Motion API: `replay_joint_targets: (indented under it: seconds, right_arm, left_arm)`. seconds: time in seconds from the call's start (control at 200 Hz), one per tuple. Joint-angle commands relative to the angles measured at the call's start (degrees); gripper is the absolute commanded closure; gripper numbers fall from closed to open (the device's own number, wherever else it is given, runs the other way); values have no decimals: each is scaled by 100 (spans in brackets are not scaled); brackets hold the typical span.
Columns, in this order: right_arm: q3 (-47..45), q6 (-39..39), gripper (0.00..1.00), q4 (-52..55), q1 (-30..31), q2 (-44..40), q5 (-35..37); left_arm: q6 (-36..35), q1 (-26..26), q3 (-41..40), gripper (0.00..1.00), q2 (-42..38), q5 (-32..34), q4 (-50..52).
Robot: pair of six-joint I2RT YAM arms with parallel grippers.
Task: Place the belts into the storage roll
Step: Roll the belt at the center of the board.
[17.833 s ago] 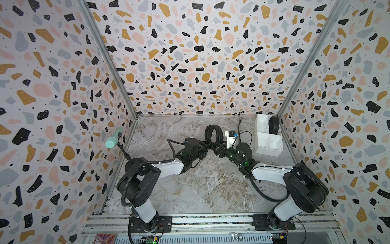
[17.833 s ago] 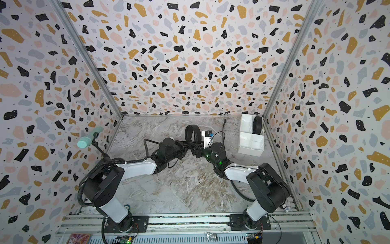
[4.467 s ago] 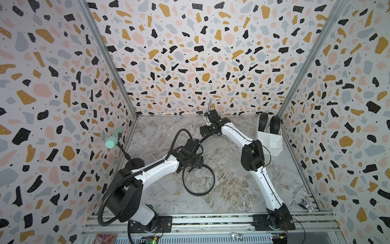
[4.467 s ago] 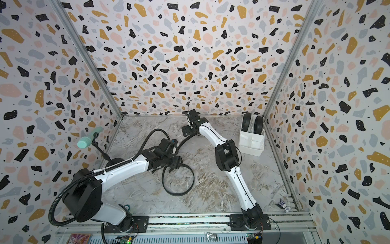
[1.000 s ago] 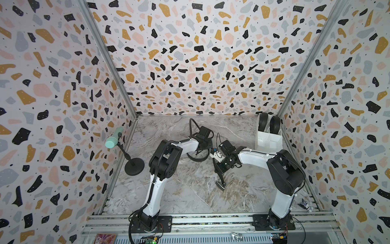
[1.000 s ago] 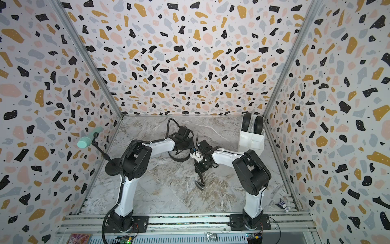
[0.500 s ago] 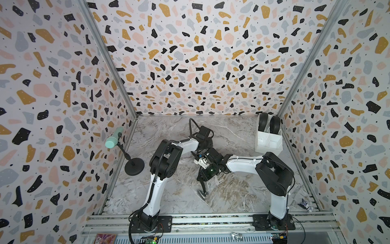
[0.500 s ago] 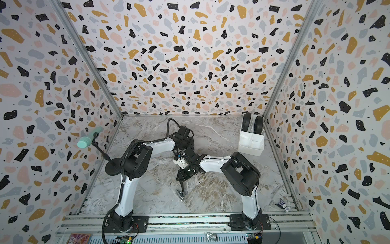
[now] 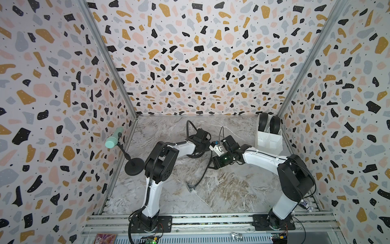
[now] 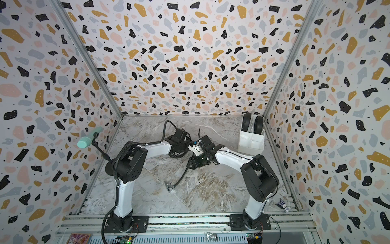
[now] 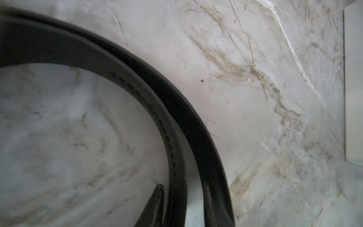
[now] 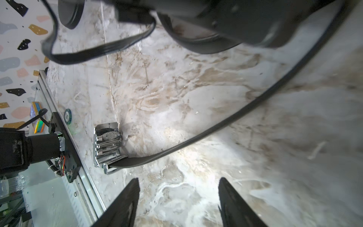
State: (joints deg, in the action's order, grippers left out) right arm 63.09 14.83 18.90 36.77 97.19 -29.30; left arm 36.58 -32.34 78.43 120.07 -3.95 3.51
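Observation:
The storage roll [image 9: 268, 142] is a white divided box at the back right. Two rolled black belts [image 9: 263, 122] [image 9: 274, 125] stand in its far cells. A thin black belt [image 12: 216, 125] runs across the table, and its silver buckle [image 9: 191, 187] [image 12: 107, 145] lies flat. Its other end curls into a loop [image 9: 194, 156] under my left gripper [image 9: 199, 147]. In the left wrist view, one layer of that loop [image 11: 172, 161] passes loosely between the slightly parted fingers of the left gripper [image 11: 182, 196]. My right gripper [image 9: 213, 164] [image 12: 178, 196] stands open and empty beside the strap.
A mint-green cylinder [image 9: 114, 140] on a black round-based stand [image 9: 134, 166] is by the left wall. The metal rail [image 9: 211, 219] with both arm bases runs along the front. Patterned walls close in three sides. The box's white wall [image 11: 353, 88] shows in the left wrist view.
My right gripper opened, let go of the thin belt and drew back to the right. The buckle now lies on the table. The left gripper's jaws eased apart around the loop.

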Motion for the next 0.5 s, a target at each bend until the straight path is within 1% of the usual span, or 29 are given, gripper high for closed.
replay_joint_targets:
  seconds: [0.0, 0.14, 0.23, 0.36, 0.435, 0.496]
  right_arm:
    - [100, -144, 30, 477, -220, -229, 111]
    - [246, 37, 24, 511, -535, -297, 357]
    - [306, 276, 20, 417, -735, -317, 599]
    - [632, 448, 15, 370, -871, -114, 1021]
    - [1015, 450, 13, 495, -874, 194, 1233]
    - [1394, 438, 12, 584, -873, 505, 1267]
  left_arm:
    - [-90, 28, 33, 63, -360, -130, -14]
    - [-80, 30, 39, 57, -674, -221, 13]
    - [-105, 26, -171, 56, -969, -189, 87]
    - [-107, 27, -877, 55, -1541, -135, 141]
    - [-107, 4, -1425, 54, -1920, -132, 150]
    - [-147, -38, -1841, 54, -2213, -157, 150]
